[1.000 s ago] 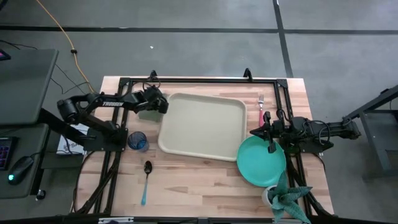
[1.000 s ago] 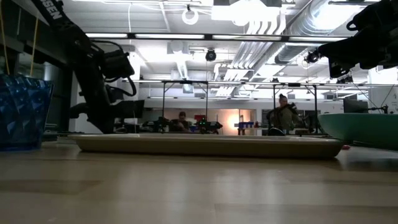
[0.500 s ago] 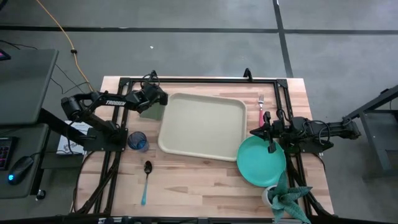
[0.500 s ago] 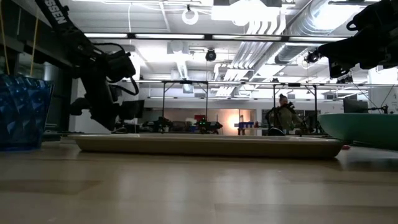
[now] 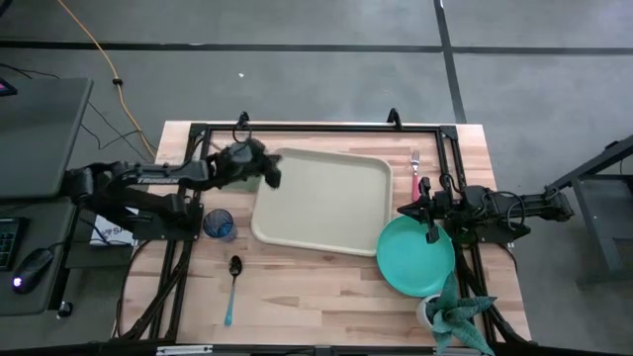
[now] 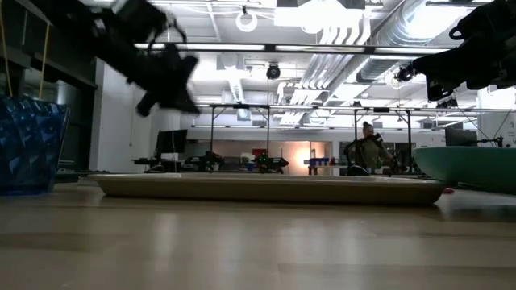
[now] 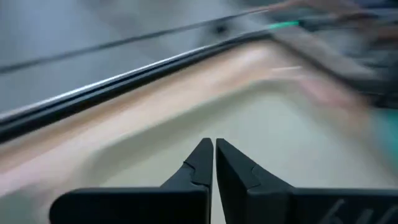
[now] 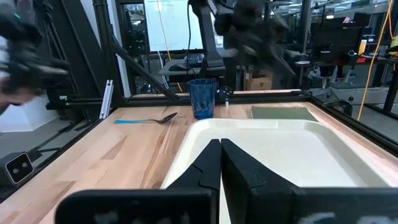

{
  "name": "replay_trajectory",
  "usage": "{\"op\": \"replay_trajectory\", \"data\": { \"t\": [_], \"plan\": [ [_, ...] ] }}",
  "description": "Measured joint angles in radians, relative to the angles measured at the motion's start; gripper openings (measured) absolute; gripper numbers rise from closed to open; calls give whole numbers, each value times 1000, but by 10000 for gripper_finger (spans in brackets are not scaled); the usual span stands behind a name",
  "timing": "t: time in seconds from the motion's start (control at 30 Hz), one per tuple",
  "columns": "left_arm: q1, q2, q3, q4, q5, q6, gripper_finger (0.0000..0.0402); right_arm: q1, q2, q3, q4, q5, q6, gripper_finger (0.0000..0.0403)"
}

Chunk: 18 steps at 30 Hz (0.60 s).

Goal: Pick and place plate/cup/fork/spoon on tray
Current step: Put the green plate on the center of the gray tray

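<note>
The cream tray [image 5: 321,203] lies mid-table. The teal plate [image 5: 415,255] rests flat on the table at the tray's near right corner. The pink-handled fork [image 5: 415,173] lies to the right of the tray, toward the far edge. The blue cup [image 5: 219,224] stands upright left of the tray. The teal-handled spoon [image 5: 232,287] lies nearer the front edge. My left gripper [image 5: 273,174] is shut and empty, raised over the tray's far left corner [image 7: 214,149]. My right gripper [image 5: 402,210] is shut and empty, held above the table by the plate's far rim [image 8: 221,146].
An olive-green flat rectangle [image 8: 283,113] lies left of the tray, mostly under my left arm in the high view. A potted plant [image 5: 455,314] stands at the near right corner. A black frame [image 5: 316,127] runs along the far edge. People show in the room beyond [image 6: 367,149].
My left gripper has risen from low beside the olive-green rectangle and swung toward the table's right, and now hangs over the tray's far left corner. It is blurred with motion.
</note>
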<state>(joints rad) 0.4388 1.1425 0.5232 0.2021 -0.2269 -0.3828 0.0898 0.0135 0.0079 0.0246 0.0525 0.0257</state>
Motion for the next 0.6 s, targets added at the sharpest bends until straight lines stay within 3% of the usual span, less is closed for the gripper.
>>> {"op": "replay_trajectory", "data": {
  "t": [0.2, 0.4, 0.5, 0.6],
  "plan": [
    [-235, -116, 0, 238, 162, 210, 0, 0, 0, 0, 0, 0, 0, 0],
    [-388, -165, 0, 321, 181, 349, 0, 0, 0, 0, 2, 2, 47, 0],
    [-433, -167, -1, 366, 181, 391, 0, 0, 5, 0, 114, 118, 95, 0],
    [-460, -167, -40, 477, 188, 425, 0, 0, 18, 0, 361, 231, 164, 0]
  ]
}}
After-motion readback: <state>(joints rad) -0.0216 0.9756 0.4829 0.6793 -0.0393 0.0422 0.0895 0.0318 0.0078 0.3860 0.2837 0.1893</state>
